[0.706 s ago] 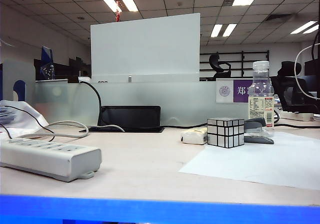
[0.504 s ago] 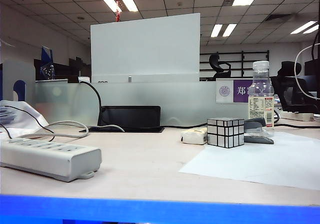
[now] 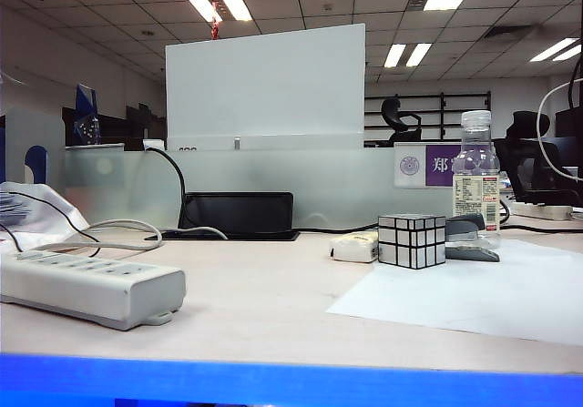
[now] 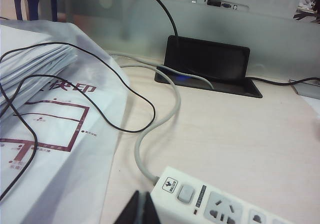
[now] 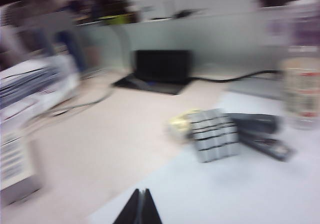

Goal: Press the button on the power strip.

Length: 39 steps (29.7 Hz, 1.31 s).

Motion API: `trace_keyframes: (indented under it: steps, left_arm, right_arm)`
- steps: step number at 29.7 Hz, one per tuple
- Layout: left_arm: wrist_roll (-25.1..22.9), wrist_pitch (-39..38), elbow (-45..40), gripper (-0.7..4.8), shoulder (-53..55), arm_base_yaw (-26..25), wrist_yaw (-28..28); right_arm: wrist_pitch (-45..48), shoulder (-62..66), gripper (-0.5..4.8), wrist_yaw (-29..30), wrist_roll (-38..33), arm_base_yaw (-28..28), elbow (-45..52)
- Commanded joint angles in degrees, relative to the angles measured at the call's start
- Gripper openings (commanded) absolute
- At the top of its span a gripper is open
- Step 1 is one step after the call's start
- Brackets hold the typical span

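L gripper (image 4: 141,208) is sitting low over the desk w/ fingers pressed together into one point, holding nothing. The strip (image 4: 215,201) is lying just beside that tip, at its cable end; the button (image 4: 185,193) is sitting next to the logo, a little past the tip, w/ the sockets running on beyond it. The cable (image 4: 159,114) is curling away ahead toward the black tray (image 4: 207,66).

R gripper (image 5: 139,210) is also closed to a point, empty, hanging over the paper sheet (image 5: 240,194); its view is blurring. The cube (image 5: 214,134) is lying ahead of it, bottle (image 5: 303,63) further off. Neither arm is showing in the exterior view, where the strip (image 3: 86,287) is lying flat on the desk.

Handling, as a guess: stiff plastic bar, light, prob. sliding or tipping if pushed sideways. No grasp needed; closed tip going straight down on the button centre, light force, L arm being the near one.
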<state>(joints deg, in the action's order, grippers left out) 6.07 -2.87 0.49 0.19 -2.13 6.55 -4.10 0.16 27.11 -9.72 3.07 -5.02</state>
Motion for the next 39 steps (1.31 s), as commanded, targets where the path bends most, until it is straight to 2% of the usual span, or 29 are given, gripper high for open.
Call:
trace_keyframes:
  steps: [1,7,10,18,25,35,39]
  left_arm:
    - [0.0,0.3,0.1,-0.05,-0.1,0.0,0.2]
    - [0.0,0.3,0.1,-0.05,-0.1,0.0,0.2]
    - [0.0,0.3,0.1,-0.05,-0.1,0.0,0.2]
    - [1.2,0.1,0.2,-0.05,-0.1,0.0,0.2]
    - [-2.9,-7.0,3.8,-0.05,0.0,0.0,1.3]
    - [-4.2,-6.2,10.8,-0.05,0.3,0.0,-0.2]
    - [-6.1,-5.0,16.0,-0.05,2.9,0.0,-3.3]
  right_arm:
    - [-0.8,-0.1,0.0,6.7,0.2,0.0,-0.2]
    - [-0.8,-0.1,0.0,22.2,0.2,0.0,-0.2]
    - [-2.3,-0.1,0.0,27.0,-0.2,0.0,-0.2]
    - [-5.3,-0.1,0.0,27.0,0.7,0.0,-0.2]
    - [-5.3,-0.1,0.0,27.1,0.7,0.0,-0.2]
    - [-5.1,-0.1,0.0,27.1,1.2,0.0,-0.2]
    - [-5.1,-0.1,0.0,27.0,2.5,0.0,-0.2]
